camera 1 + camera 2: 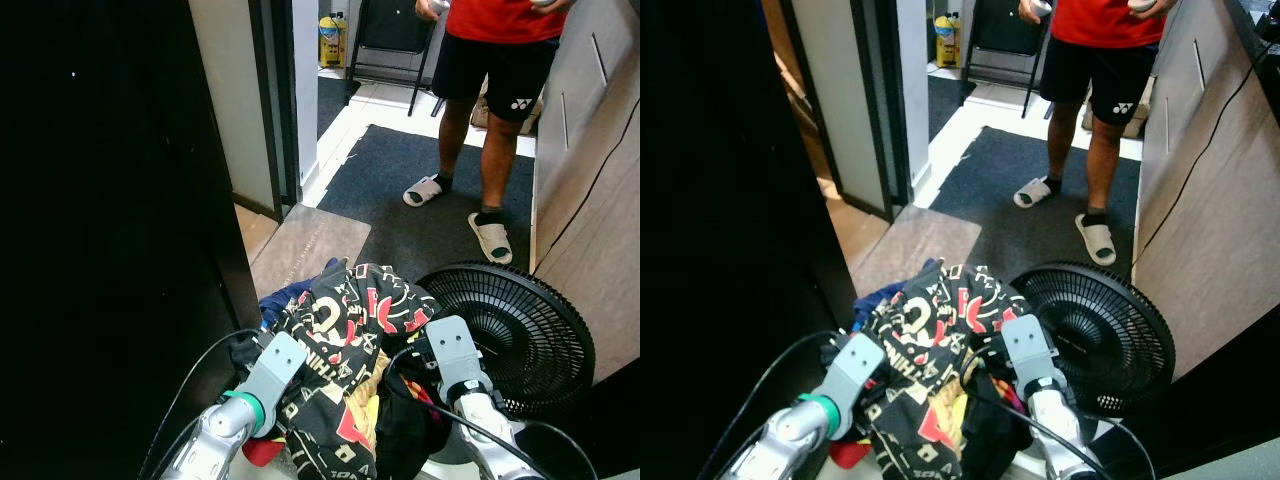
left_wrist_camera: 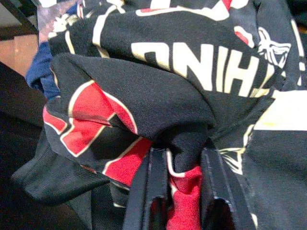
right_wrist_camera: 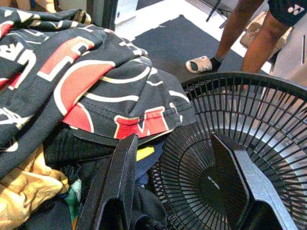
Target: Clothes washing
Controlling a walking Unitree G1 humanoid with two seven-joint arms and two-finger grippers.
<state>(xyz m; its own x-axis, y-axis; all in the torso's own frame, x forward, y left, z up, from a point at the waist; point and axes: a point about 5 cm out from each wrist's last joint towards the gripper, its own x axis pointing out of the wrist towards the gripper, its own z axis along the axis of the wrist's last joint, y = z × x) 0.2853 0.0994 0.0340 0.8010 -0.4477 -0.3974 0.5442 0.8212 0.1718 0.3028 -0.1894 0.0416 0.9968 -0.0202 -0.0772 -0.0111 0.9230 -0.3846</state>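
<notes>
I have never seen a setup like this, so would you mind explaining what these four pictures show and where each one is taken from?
This is a humanoid robot doing laundry. The two wide pictures come from a stereo camera on its head, looking forward and down, so they show the same scene. At the bottom are its two silver arms, reaching into a pile of clothes, topped by a black garment with red and cream lettering. Beside the pile lies a black fan, grille facing up. A person in a red shirt, black shorts and sandals stands on a dark mat ahead.

The other two pictures come from cameras on the wrists, looking along each gripper's black fingers. The left gripper has pinched a fold of the printed garment. The right gripper is open, one finger at the clothes, the other over the fan grille.
</notes>
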